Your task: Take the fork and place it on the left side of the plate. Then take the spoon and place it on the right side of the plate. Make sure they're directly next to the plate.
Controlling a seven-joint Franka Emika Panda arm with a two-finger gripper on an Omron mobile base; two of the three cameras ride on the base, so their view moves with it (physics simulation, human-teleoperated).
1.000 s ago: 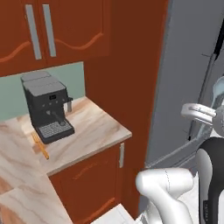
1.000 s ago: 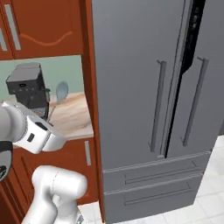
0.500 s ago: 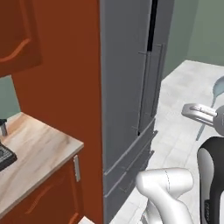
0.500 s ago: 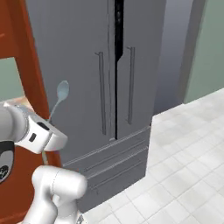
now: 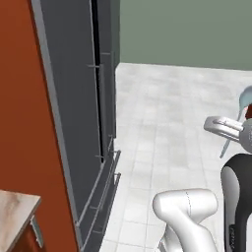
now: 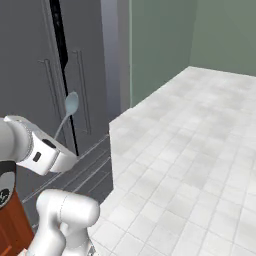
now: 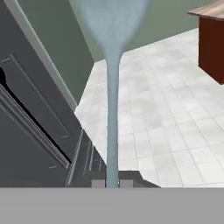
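The spoon (image 7: 112,109) is pale blue and stands upright in my gripper (image 7: 112,183), which is shut on the middle of its thin handle. Its oval bowl blurs across the top of the hand view. In the right base view the spoon (image 6: 70,106) rises above my white forearm, in front of the fridge doors. At the right edge of the left base view, the spoon (image 5: 229,142) slants down beside my arm. The fork and the plate are out of view.
A tall grey fridge (image 5: 74,123) with long handles stands to the left, next to an orange-brown cabinet side (image 5: 22,123) and a counter corner (image 5: 12,206). Pale tiled floor (image 6: 190,150) spreads ahead to a green wall (image 6: 165,40). A wooden-topped cabinet (image 7: 212,39) shows far off.
The whole picture has swung: the base has turned away from the counter with the coffee machine, past the fridge, towards open floor. The spoon has stayed in my shut gripper.
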